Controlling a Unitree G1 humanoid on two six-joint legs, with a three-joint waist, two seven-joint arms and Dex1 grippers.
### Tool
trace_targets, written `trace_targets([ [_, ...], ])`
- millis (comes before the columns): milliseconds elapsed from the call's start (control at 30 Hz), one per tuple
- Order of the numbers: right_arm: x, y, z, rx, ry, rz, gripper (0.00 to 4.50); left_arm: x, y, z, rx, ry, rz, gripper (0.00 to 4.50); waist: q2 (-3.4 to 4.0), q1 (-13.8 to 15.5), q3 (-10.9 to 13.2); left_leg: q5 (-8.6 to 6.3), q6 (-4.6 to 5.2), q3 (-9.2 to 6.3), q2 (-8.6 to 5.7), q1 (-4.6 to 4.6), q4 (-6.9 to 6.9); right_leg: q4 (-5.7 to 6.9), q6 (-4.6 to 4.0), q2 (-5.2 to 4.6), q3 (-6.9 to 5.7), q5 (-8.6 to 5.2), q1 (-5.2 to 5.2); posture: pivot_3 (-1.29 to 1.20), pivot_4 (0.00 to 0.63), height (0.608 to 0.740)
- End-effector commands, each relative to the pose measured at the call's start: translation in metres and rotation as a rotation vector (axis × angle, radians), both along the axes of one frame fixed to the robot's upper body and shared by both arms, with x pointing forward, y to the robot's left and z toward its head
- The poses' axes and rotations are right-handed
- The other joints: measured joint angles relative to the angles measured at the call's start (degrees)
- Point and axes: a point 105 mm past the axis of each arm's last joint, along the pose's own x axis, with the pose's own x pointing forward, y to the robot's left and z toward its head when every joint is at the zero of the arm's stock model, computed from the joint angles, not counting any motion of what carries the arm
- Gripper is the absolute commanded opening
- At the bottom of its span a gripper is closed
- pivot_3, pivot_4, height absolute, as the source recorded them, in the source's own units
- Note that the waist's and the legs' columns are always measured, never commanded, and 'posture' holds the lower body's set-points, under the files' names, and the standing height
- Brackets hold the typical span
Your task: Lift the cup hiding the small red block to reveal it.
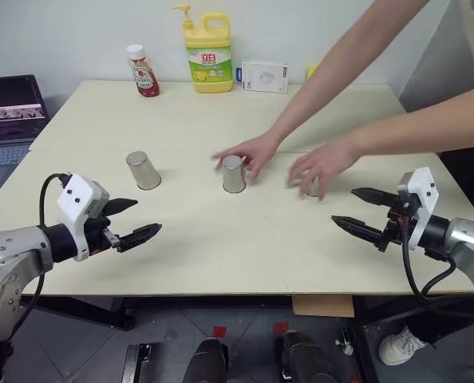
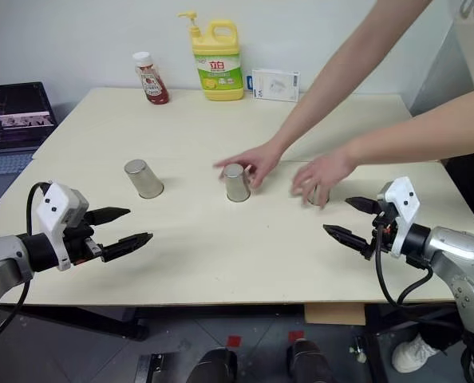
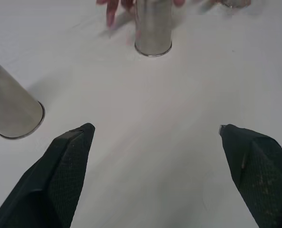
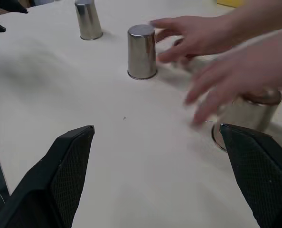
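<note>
Left eye view: bare table between both spread fingers.

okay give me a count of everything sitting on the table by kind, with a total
Metal cups, upside down: 3
Red sauce bottle: 1
Yellow dish soap bottle: 1
White box: 1
Yellow object, partly hidden: 1
Total: 7

I count three metal cups – two bottles, one red, one yellow – one white box, one partly hidden yellow object.
</note>
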Motion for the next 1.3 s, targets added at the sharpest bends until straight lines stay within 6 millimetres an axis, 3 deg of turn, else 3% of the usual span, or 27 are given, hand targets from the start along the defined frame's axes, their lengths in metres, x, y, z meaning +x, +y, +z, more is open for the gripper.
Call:
trace_targets([
  [33, -0.010, 0.024, 0.016, 0.018, -0.049, 0.105, 4.47, 0.020, -0.017, 0.010, -0.046, -0.049, -0.011, 4.50, 0.00, 0.1, 0.0, 0.00, 0.00, 0.00, -0.01, -0.01, 0.01, 0.00, 0.00, 0.00, 0.00, 0.00, 0.00, 0.00, 0.150, 0.740],
  [333, -0.022, 0.055, 0.018, 0.013, -0.024, 0.231, 4.47, 0.080, -0.055, 0.003, -0.065, -0.062, -0.055, 4.50, -0.02, 0.2, 0.0, 0.00, 0.00, -0.10, -0.08, -0.13, 0.03, -0.01, 0.04, 0.01, -0.08, 0.02, 0.00, 0.00, 0.150, 0.740],
  [467, -0.023, 0.057, 0.017, -0.006, -0.019, 0.246, 4.47, 0.108, -0.080, -0.004, -0.062, -0.057, -0.113, 4.50, -0.03, 0.2, 0.0, 0.00, 0.00, -0.11, -0.10, -0.18, 0.02, -0.05, 0.03, 0.00, -0.07, 0.02, -0.02, 0.00, 0.150, 0.740],
  [600, -0.023, 0.054, 0.015, -0.017, -0.014, 0.241, 4.47, 0.127, -0.087, -0.006, -0.034, -0.067, -0.125, 4.50, -0.04, 0.0, 0.0, 0.00, 0.00, -0.13, -0.11, -0.22, 0.04, -0.04, 0.04, 0.00, -0.08, 0.03, -0.04, 0.00, 0.150, 0.740],
  [867, -0.024, 0.055, 0.013, -0.023, -0.012, 0.245, 4.47, 0.153, -0.113, -0.007, -0.004, -0.090, -0.144, 4.50, -0.04, 0.0, 0.0, 0.00, 0.00, -0.17, -0.14, -0.27, 0.04, -0.05, 0.04, 0.00, -0.11, 0.03, -0.06, 0.00, 0.150, 0.740],
  [1267, -0.023, 0.057, 0.014, -0.026, -0.017, 0.255, 4.47, 0.169, -0.134, -0.015, -0.029, -0.049, -0.123, 4.50, -0.06, 0.0, 0.0, 0.00, 0.00, -0.19, -0.16, -0.29, 0.06, -0.03, 0.06, 0.00, -0.13, 0.03, -0.06, 0.00, 0.150, 0.740],
  [1300, -0.023, 0.057, 0.014, -0.025, -0.017, 0.255, 4.50, 0.170, -0.135, -0.015, -0.030, -0.048, -0.122, 4.31, -0.06, 0.0, 0.0, 0.00, 0.00, -0.19, -0.17, -0.29, 0.06, -0.03, 0.07, 0.00, -0.12, 0.03, -0.06, 0.00, 0.150, 0.740],
])
